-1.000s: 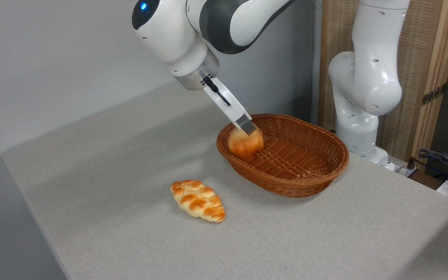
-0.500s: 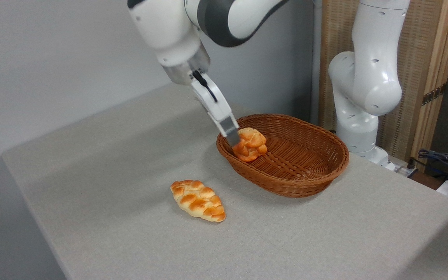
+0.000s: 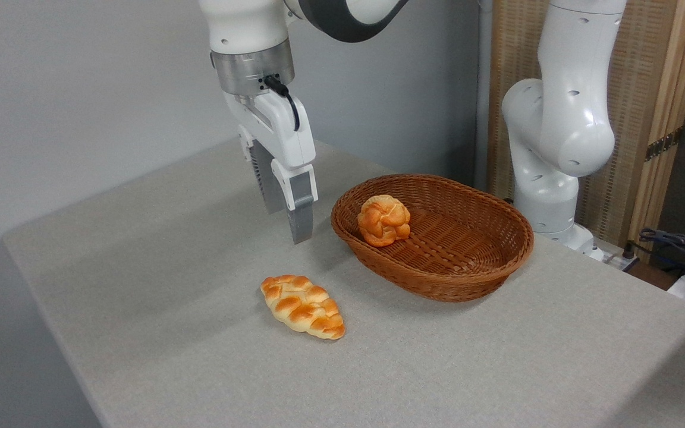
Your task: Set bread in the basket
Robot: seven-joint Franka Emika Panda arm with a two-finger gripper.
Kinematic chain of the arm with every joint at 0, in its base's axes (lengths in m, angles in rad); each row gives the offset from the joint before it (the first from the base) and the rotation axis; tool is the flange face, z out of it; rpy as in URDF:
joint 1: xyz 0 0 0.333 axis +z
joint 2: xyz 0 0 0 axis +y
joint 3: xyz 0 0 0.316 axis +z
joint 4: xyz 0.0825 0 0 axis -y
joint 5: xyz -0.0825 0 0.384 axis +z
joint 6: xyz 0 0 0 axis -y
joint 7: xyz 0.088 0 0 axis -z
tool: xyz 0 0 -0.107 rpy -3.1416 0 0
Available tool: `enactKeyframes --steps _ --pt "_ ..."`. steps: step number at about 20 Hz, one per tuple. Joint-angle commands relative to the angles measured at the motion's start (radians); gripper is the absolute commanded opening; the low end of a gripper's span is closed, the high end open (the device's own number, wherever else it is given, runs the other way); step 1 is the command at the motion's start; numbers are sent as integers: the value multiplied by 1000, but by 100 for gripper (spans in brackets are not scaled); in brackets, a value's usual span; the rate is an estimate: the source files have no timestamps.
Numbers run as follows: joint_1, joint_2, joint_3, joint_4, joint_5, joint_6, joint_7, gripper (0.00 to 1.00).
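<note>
Bread [image 3: 383, 220] down in the basket [image 3: 485, 261], tucked against the left inner wall, clear of any grip. Gripper [image 3: 288, 217] hung over the bare table [image 3: 497, 368] just left of the basket rim, pointing straight down, nothing held. Two grey fingers [image 3: 301, 217] seen nearly edge-on, one behind the other, a gap showing between them — spread apart, by the look of it. Braided loaf [image 3: 303, 305] lay flat on the cloth in front, well apart from the basket and below the gripper.
</note>
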Motion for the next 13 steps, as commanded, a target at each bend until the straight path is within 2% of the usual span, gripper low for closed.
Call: enactKeyframes --steps 1,6,13 --pt "-2 21 8 30 28 33 -52 100" --pt "-2 24 61 50 16 108 -75 100" --pt "-2 33 63 51 13 144 -118 100"
